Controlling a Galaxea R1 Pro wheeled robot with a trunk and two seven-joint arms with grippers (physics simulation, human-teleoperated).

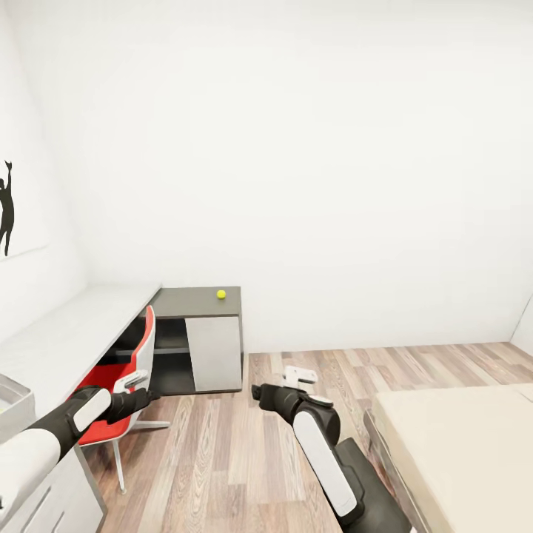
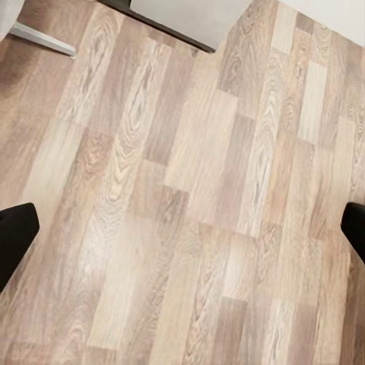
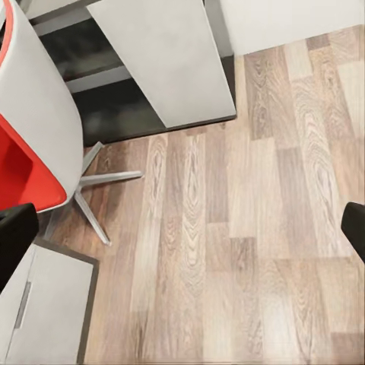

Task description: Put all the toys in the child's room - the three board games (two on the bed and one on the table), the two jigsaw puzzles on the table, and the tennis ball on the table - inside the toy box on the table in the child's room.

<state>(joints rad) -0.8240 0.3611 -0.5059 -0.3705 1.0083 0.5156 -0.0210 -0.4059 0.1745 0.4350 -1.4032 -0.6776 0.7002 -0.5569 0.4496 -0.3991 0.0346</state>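
The tennis ball (image 1: 220, 294) lies on the dark end section of the table (image 1: 74, 333), by the back wall. A corner of the grey toy box (image 1: 15, 403) sits on the table at the far left of the head view. The bed (image 1: 459, 451) shows its bare beige mattress at the lower right. Board games and jigsaw puzzles are out of view. My left gripper (image 1: 153, 396) (image 2: 182, 236) hangs open over the wood floor, beside the red chair. My right gripper (image 1: 256, 390) (image 3: 182, 236) is open too, empty, above the floor between table and bed.
A red and white swivel chair (image 1: 122, 381) (image 3: 30, 152) stands tucked at the table, its star base on the floor. A white cabinet door (image 1: 213, 352) (image 3: 163, 57) closes only the right part of the table's end. Wood floor (image 1: 222, 459) runs between table and bed.
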